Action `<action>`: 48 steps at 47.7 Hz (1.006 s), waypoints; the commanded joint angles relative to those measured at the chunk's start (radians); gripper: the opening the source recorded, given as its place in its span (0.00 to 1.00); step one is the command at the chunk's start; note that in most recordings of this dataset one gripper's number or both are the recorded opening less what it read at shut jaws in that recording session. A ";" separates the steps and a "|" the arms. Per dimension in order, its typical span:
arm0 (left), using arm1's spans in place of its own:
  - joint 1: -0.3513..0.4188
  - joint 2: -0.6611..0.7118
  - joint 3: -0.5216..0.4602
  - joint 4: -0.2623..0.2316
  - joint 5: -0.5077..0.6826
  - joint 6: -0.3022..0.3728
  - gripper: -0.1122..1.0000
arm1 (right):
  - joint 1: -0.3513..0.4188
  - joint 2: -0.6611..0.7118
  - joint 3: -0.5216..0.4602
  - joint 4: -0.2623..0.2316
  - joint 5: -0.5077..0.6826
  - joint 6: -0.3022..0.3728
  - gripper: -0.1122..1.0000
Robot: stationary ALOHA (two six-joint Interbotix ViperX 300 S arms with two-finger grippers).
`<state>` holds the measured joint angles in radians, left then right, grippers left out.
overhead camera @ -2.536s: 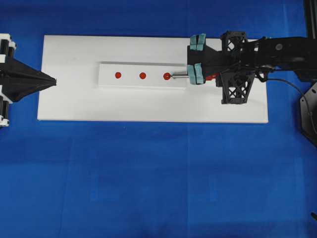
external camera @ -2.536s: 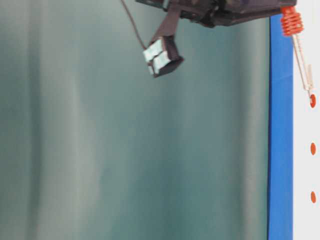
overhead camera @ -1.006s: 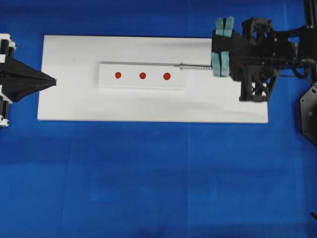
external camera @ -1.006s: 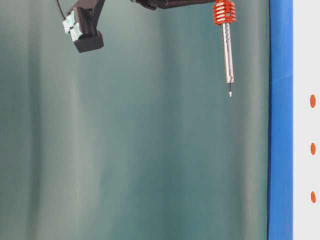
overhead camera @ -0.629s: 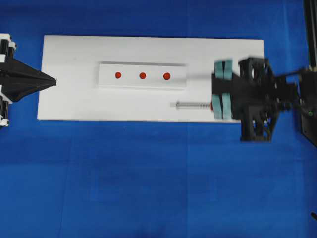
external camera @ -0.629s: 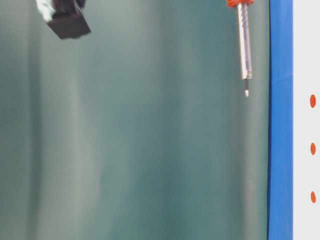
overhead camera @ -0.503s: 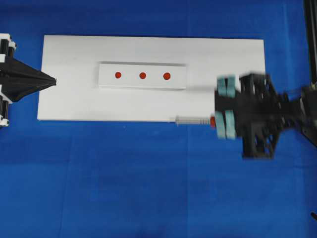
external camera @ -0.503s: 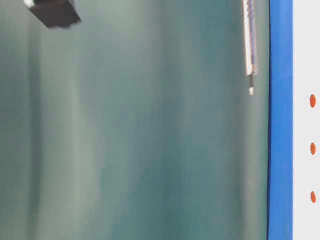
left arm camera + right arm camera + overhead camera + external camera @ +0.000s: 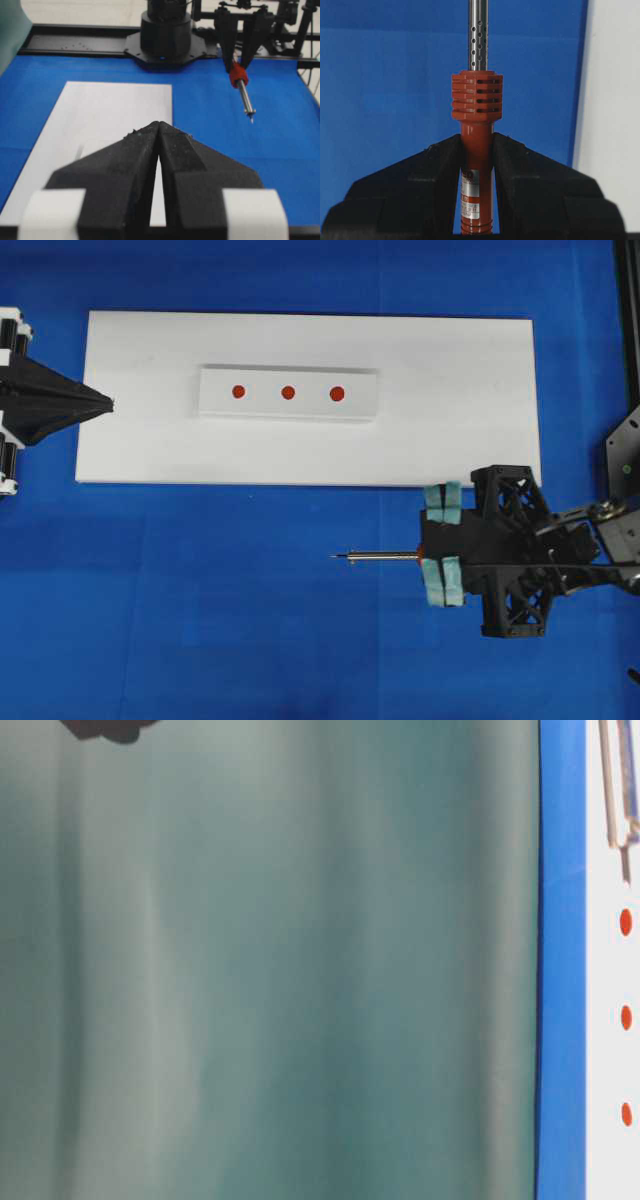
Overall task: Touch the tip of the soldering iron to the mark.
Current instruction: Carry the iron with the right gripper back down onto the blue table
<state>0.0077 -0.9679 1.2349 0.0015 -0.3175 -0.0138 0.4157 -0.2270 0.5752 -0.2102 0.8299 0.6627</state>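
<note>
Soldering iron held over the blue cloth, off the white board.

The right gripper (image 9: 476,165) has its black jaws closed tight on the red handle of the soldering iron (image 9: 477,115); the silver shaft points away, its tip (image 9: 337,558) over the blue cloth (image 9: 200,620), beside the near edge of the white board (image 9: 460,360); farther off, three red marks (image 9: 288,393) sit in a row on a raised white strip (image 9: 215,405); at the far left the left gripper (image 9: 100,403) has its jaws pressed together on nothing.
</note>
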 commanded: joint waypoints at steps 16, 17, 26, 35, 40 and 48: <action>0.003 0.003 -0.011 0.000 -0.009 0.002 0.10 | -0.051 0.167 -0.181 -0.060 -0.071 -0.005 0.16; 0.003 0.003 -0.011 0.002 -0.009 0.000 0.10 | -0.054 0.181 -0.195 -0.060 -0.072 -0.006 0.16; 0.003 0.003 -0.011 0.002 -0.008 0.000 0.10 | -0.078 0.295 -0.327 -0.061 -0.072 -0.012 0.16; 0.003 0.002 -0.011 0.002 -0.009 0.002 0.10 | -0.086 0.374 -0.442 -0.061 -0.072 -0.014 0.16; 0.003 0.000 -0.012 0.002 -0.009 0.003 0.10 | -0.091 0.393 -0.465 -0.061 -0.072 -0.012 0.16; 0.003 -0.005 -0.011 0.002 -0.008 0.003 0.10 | -0.095 0.405 -0.462 -0.061 -0.083 -0.008 0.16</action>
<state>0.0077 -0.9756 1.2349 0.0015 -0.3175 -0.0123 0.3252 0.1902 0.1365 -0.2684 0.7609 0.6535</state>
